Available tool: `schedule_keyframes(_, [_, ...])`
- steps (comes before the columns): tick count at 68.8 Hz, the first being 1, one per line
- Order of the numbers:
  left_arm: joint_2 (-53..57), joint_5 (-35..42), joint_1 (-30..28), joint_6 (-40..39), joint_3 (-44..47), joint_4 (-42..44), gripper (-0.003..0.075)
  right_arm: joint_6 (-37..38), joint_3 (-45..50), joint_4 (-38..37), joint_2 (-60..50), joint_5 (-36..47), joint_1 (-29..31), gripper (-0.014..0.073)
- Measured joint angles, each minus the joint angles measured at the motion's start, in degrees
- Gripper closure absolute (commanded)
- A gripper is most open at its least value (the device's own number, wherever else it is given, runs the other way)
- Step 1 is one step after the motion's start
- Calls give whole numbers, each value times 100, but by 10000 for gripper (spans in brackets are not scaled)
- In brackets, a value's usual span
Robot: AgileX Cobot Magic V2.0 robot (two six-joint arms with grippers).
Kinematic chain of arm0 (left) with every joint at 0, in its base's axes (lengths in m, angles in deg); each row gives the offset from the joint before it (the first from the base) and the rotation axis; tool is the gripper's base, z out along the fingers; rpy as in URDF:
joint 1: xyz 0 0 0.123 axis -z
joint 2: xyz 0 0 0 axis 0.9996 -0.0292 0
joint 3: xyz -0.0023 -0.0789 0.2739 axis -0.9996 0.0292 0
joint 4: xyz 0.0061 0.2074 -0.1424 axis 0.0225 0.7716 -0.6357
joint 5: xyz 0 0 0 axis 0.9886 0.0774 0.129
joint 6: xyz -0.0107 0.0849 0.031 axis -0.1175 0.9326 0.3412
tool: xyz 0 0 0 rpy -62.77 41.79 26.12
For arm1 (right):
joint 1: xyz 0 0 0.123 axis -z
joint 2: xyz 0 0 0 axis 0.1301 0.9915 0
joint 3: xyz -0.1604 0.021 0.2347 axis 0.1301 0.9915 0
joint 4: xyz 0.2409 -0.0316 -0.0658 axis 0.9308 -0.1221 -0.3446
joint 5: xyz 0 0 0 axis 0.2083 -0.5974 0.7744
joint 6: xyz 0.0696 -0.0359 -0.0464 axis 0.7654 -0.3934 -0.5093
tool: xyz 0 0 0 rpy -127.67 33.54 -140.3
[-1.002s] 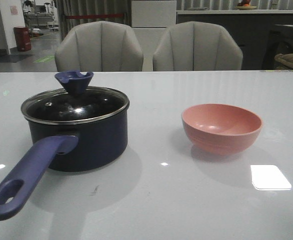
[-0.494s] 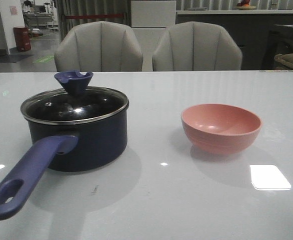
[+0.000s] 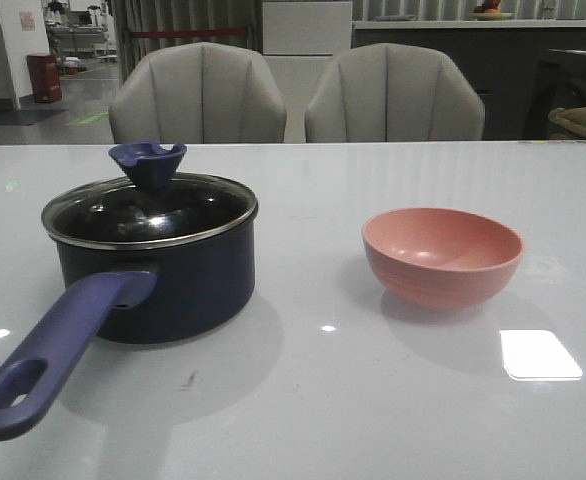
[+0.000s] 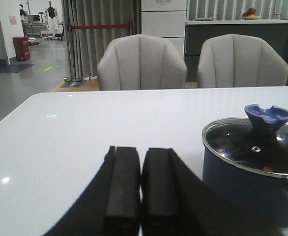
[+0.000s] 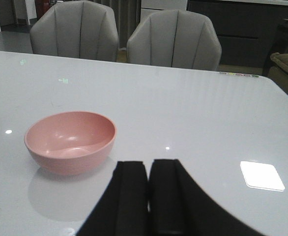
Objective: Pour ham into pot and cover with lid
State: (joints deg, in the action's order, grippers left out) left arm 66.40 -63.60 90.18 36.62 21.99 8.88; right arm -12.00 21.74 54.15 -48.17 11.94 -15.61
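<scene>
The dark navy pot (image 3: 173,290) stands on the left of the table, its purple-blue handle (image 3: 63,345) pointing to the near left. The glass lid (image 3: 148,212) with its blue knob (image 3: 148,163) sits on the pot. A small orange-yellow bit of ham (image 4: 267,168) shows through the lid (image 4: 254,147) in the left wrist view. My left gripper (image 4: 141,150) is shut and empty, low over the table beside the pot (image 4: 242,184). My right gripper (image 5: 149,162) is shut and empty, near the pink bowl (image 5: 70,142). Neither gripper shows in the front view.
The salmon-pink bowl (image 3: 443,255) stands empty on the right of the table. Two grey chairs (image 3: 198,95) stand behind the table's far edge. A bright light patch (image 3: 540,354) lies on the table near the bowl.
</scene>
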Motion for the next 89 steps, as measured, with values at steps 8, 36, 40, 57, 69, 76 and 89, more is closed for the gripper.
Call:
schedule_keyframes(8, [0, 0, 0, 0, 0, 0, 607, 191, 169, 0, 0, 290, 0, 442])
schedule_keyframes(36, [0, 0, 0, 0, 0, 0, 607, 544, 226, -72, 0, 659, 0, 442])
schedule_keyframes(40, [0, 0, 0, 0, 0, 0, 607, 556, 226, -82, 0, 659, 0, 442])
schedule_keyframes(57, [0, 0, 0, 0, 0, 0, 607, 568, 226, -95, 0, 659, 0, 442])
schedule_keyframes(69, [0, 0, 0, 0, 0, 0, 607, 578, 226, -99, 0, 659, 0, 442])
schedule_keyframes(76, [0, 0, 0, 0, 0, 0, 607, 578, 226, -99, 0, 659, 0, 442])
schedule_keyframes(89, [0, 0, 0, 0, 0, 0, 607, 578, 226, -99, 0, 659, 0, 442])
